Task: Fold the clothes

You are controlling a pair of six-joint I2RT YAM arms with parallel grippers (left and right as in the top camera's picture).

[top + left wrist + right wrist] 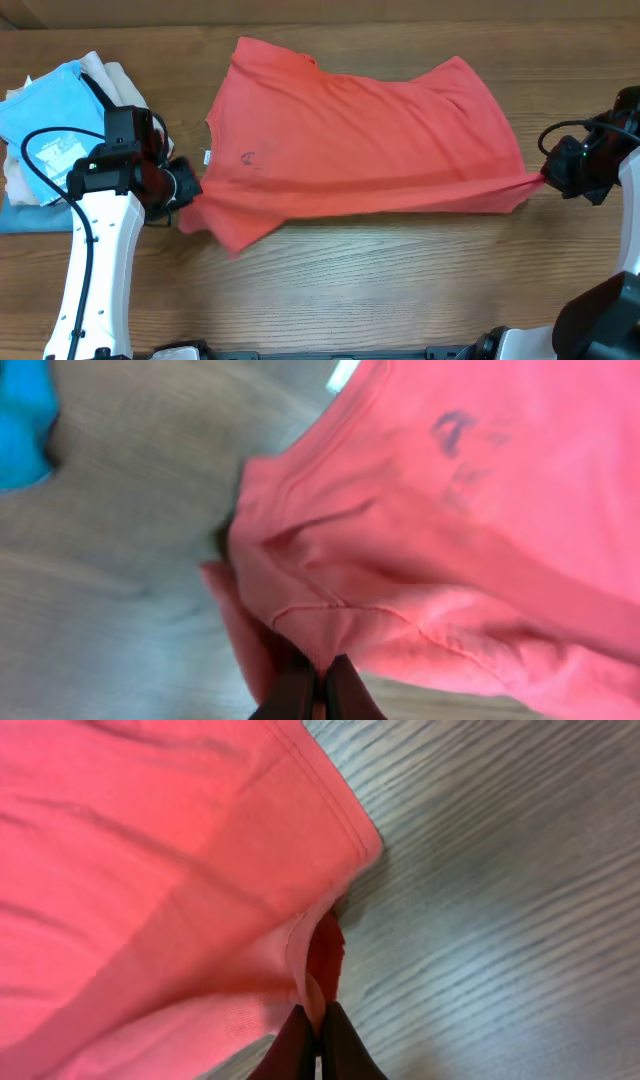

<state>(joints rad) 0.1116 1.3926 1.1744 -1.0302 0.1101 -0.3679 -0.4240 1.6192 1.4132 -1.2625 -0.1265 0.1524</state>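
Lettering (455, 435) on the T-shirt (360, 140) is too blurred to be read, tbh; the folded pile (40, 125) at left is partly hidden by the left arm (100, 250).

No legible text. Faint dark mark (249, 158) on red T-shirt (370, 140), possibly print showing through; unreadable.

Folded garment pile (45, 130) beside left gripper (318, 688)

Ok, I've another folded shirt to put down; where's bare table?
The widest bare table lies in front, between the red T-shirt and the arm bases. A smaller patch sits back right, beyond the right gripper. The left is crowded: the folded clothes stack and the left gripper.
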